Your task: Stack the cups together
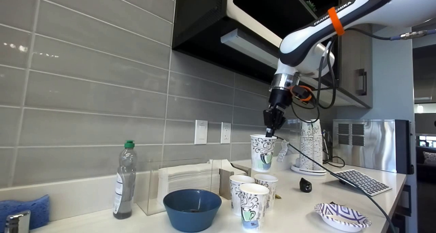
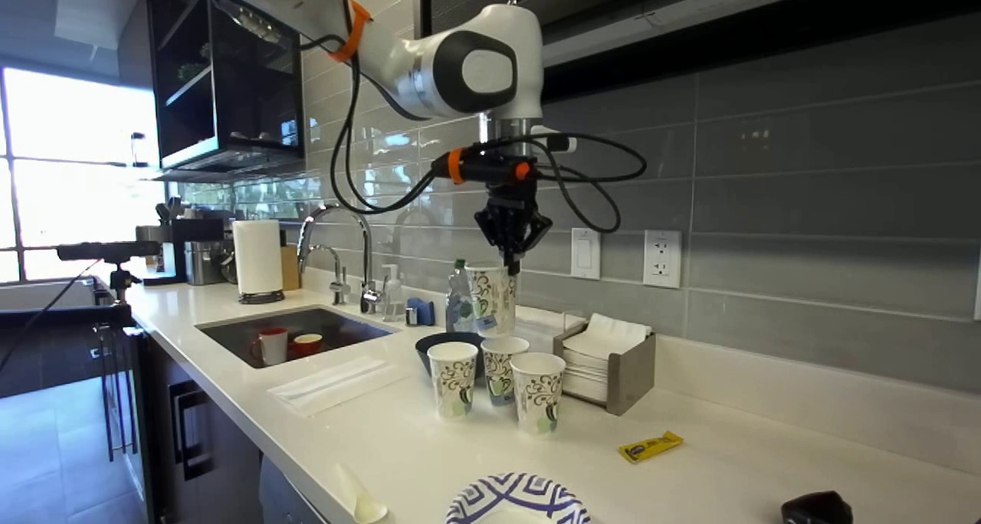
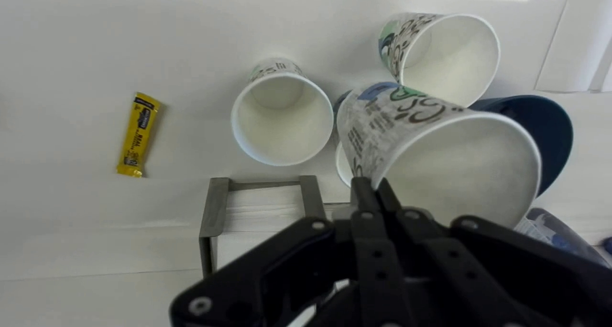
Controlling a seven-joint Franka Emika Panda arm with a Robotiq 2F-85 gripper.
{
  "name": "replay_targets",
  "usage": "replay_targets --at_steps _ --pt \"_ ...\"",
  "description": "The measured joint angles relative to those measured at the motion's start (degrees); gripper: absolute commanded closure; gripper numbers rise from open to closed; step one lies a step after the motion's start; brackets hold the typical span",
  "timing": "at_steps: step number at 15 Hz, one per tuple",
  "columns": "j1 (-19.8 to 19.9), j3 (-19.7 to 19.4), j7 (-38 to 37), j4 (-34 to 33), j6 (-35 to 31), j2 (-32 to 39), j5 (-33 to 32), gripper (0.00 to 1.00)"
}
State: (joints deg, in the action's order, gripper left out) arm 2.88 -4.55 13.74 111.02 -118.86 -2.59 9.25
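Bowl [image 1: 192, 220], wide and blue, stands near us at the left in an exterior view, while a patterned paper plate [image 1: 340, 222] lies at the near right of the white counter [image 1: 289, 219]. Between the two we see the front cup [image 1: 253, 209], upright, white with dark swirls and a green print. Left of the bowl and a little farther stands a clear bottle [image 1: 124, 188] with a green cap. Just behind the front cup are the left cup [image 1: 235, 196] and the right cup [image 1: 272, 192], upright as well, all three grouped with their mouths up. Above this group we find the fourth cup [image 1: 262, 154], nearly upright, its base showing higher than the rims below. The gripper [image 3: 375, 188] is clamped on that cup at one edge: in the wrist view we see the fingertips [image 3: 362, 191] close together with the cup's wall between them. Farther, we have white napkins [image 1: 187, 178] and a metal holder [image 1: 225, 185] by the tiled wall [image 1: 95, 90]. Toward the far right we see a small black object [image 1: 305, 185], a white keyboard [image 1: 363, 182], a tall stack of paper cups [image 1: 310, 148] and, farthest, a metal appliance [image 1: 368, 148].
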Motion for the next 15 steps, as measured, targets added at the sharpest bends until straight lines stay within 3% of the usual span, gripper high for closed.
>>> replay_targets --at_steps 6,15 --pt "0.9 0.0 2.7 -4.0 0.0 5.7 2.2 0.99" --pt "2.5 -0.1 4.0 -6.4 0.1 8.1 2.4 0.99"
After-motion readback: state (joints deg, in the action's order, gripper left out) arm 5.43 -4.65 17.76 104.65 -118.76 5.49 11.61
